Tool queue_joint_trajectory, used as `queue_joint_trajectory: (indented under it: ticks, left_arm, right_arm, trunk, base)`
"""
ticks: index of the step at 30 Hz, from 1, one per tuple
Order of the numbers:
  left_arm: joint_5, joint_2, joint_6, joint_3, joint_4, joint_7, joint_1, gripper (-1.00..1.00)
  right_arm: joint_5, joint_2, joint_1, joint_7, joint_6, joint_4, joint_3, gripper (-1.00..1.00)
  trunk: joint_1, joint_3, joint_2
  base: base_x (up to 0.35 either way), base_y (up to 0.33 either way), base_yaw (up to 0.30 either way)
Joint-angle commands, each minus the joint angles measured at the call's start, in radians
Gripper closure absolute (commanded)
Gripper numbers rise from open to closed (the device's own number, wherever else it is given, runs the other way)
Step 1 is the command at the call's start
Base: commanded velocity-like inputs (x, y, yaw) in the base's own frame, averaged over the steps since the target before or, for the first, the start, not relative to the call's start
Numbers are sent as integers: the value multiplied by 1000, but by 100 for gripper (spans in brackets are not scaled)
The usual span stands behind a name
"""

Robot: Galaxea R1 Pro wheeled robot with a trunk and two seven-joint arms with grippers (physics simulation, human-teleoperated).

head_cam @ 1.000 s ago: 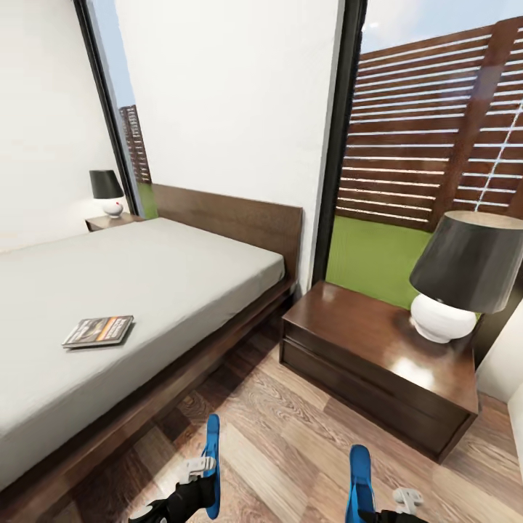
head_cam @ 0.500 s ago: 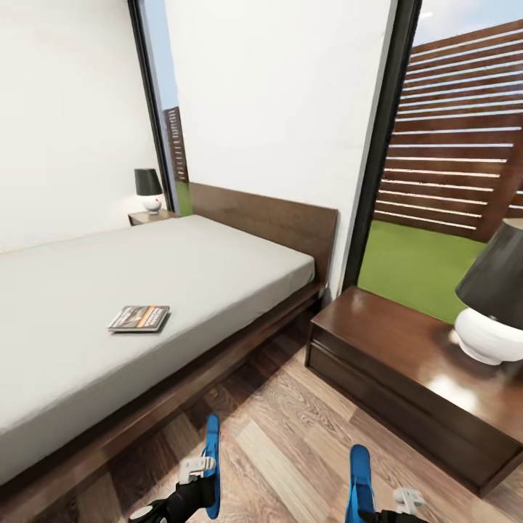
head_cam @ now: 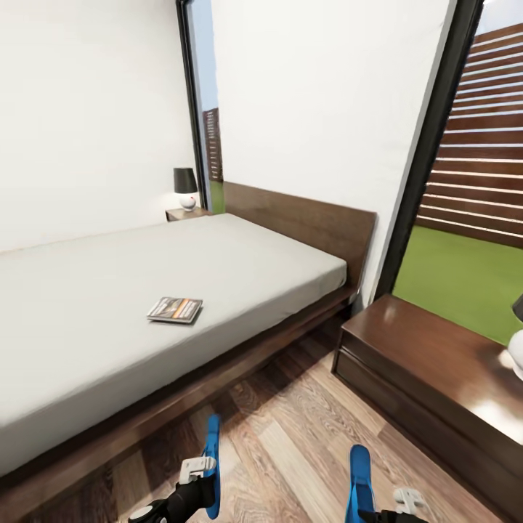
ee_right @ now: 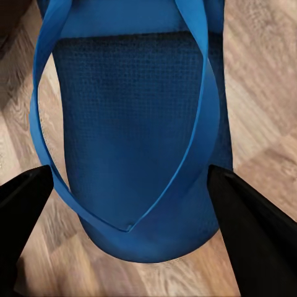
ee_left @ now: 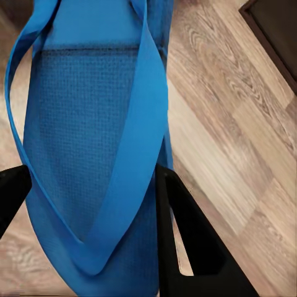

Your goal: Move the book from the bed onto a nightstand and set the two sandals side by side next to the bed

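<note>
Two bright-blue sandals are held above the wood floor, one in each gripper. My left gripper (ee_left: pixel 86 207) is shut on the left sandal (head_cam: pixel 211 465), its black fingers (ee_left: pixel 185 241) on either side of the sole (ee_left: pixel 93 142). Likewise my right gripper (ee_right: pixel 139 216) is shut on the right sandal (head_cam: pixel 360 481), whose sole and straps (ee_right: pixel 136 124) show close up. The book (head_cam: pixel 175 309) lies flat on the grey mattress of the bed (head_cam: pixel 240 269), near the side that faces me. A dark-brown nightstand (head_cam: pixel 428 363) stands right of the bed; a second nightstand (head_cam: pixel 183 214) is at the far side.
A lamp (head_cam: pixel 184 187) with a black shade stands on the far nightstand. Another lamp's edge (head_cam: pixel 517 349) shows on the near nightstand at the right border. Bare plank floor (head_cam: pixel 290 443) lies between bed and near nightstand. Tall windows (head_cam: pixel 465 181) are behind.
The whole picture has shifted right, so the camera has turned left; the near nightstand's lamp slid almost out of view. Both sandals stay held as before.
</note>
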Motion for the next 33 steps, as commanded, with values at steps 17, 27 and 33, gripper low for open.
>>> queue_joint_trajectory:
  ticks: [17,27,33]
  left_arm:
    - [7,0,-1,-5,1,1,-1,100]
    - [7,0,-1,-5,1,1,-1,100]
    - [7,0,-1,-5,1,1,-1,100]
  right_arm:
    - [-5,0,0,4,3,0,1,100]
    - [-5,0,0,4,3,0,1,100]
    - [-5,0,0,4,3,0,1,100]
  trunk:
    - [0,-1,0]
    - [0,-1,0]
    - [0,-1,0]
  base:
    - [0,0,284]
    - [0,0,284]
    - [0,0,284]
